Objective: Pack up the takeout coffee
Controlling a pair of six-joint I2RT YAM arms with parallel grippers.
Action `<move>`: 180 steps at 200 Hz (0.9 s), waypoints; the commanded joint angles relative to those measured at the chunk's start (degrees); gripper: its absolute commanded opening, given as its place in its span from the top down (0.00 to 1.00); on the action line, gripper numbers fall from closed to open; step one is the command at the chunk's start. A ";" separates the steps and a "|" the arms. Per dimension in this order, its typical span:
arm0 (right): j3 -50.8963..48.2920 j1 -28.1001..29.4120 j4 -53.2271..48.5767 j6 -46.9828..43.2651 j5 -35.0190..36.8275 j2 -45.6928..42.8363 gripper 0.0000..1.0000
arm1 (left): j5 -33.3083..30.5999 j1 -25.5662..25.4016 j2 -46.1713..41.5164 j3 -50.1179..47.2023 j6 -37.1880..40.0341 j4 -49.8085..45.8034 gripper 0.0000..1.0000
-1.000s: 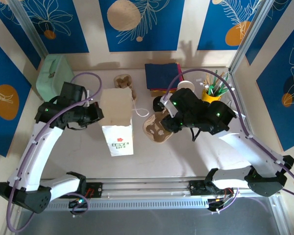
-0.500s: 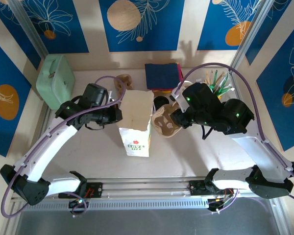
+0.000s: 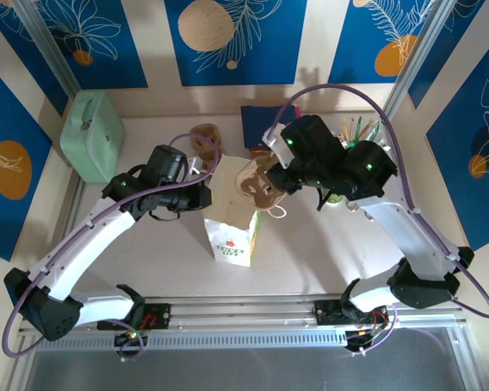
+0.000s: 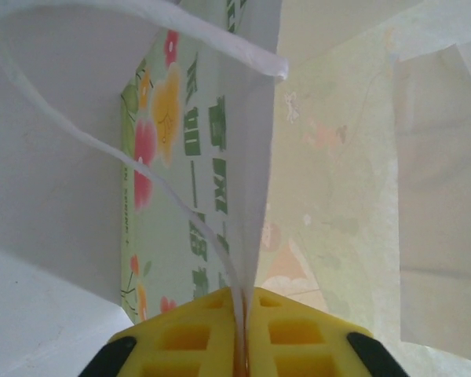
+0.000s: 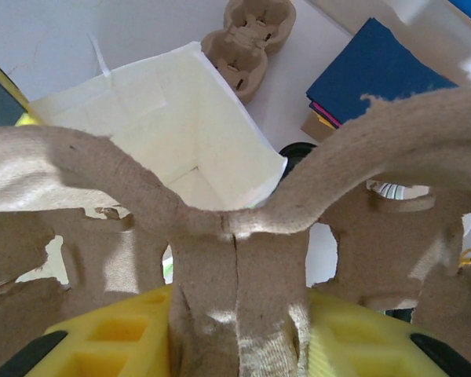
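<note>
A pale table is seen, enclosed by cream walls with blue leaf-patterned panels. A mint-green case is set at the far left corner. A loose pulp carrier and a blue folded stack lie along the far edge. A printed paper bag stands open near the middle of the surface. A bundle of sticks shows towards the far right, its holder largely covered by the right arm. Of the takeout coffee only a dark curve of lid can be made out in the right wrist view. It is seen under the arch of the held carrier, just beside the bag's corner and near the blue stack; the cup's side is hidden. The bag's base is cut off in the left wrist view. The left gripper is pinched on the bag's left wall at the rim, its yellow fingers drawn together with the paper and the white handle cord between them. The right gripper is clamped on the central stem of a second pulp cup carrier, which is held over the bag's open mouth.
</note>
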 commanded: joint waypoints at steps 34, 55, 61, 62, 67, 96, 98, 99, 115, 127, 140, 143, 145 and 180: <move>4.86 3.80 -0.04 -6.80 4.06 5.99 0.64 | 2.82 -0.50 -3.33 0.06 3.52 0.59 0.71; 7.57 4.43 -0.83 -7.88 5.52 8.87 0.63 | 3.72 -0.47 -4.38 -0.33 3.34 1.16 0.71; 8.30 4.58 -1.29 -8.24 5.96 9.60 0.63 | 3.66 -0.47 -4.63 -0.41 3.24 1.17 0.71; 8.40 4.64 -1.35 -8.35 6.00 9.76 0.63 | 3.66 -0.47 -4.73 -0.43 3.21 1.17 0.71; 8.82 4.82 -1.62 -8.72 6.45 10.28 0.63 | 3.69 -0.49 -5.04 -0.45 3.17 1.16 0.71; 10.41 5.91 -2.79 -10.51 8.21 12.77 0.63 | 3.73 -0.38 -6.92 -0.20 3.18 0.81 0.71; 10.42 6.00 -2.81 -10.68 8.23 12.89 0.63 | 3.64 -0.42 -7.11 -0.20 3.20 0.81 0.71; 10.47 6.06 -2.86 -10.71 8.28 12.99 0.63 | 3.57 -0.44 -7.24 -0.20 3.19 0.81 0.71; 10.42 6.94 -3.49 -11.71 8.59 13.99 0.63 | 1.64 -0.36 -8.86 -0.26 3.42 0.32 0.70; 10.34 7.69 -4.19 -12.21 8.66 14.71 0.63 | -0.34 -0.37 -10.26 -0.37 3.52 -0.12 0.70; 10.32 8.42 -5.02 -12.73 9.08 15.72 0.63 | -1.65 -0.30 -11.97 -0.67 3.89 -0.24 0.69; 10.21 8.58 -5.24 -12.87 9.23 15.87 0.63 | -1.83 -0.17 -12.36 -0.80 4.04 -0.29 0.68; 10.11 8.73 -5.33 -12.96 9.35 16.00 0.63 | -1.92 -0.19 -12.56 -0.81 4.16 -0.36 0.68; 7.44 11.12 -4.84 -14.69 11.01 16.61 0.63 | -3.21 0.06 -15.37 -0.70 5.61 -1.28 0.65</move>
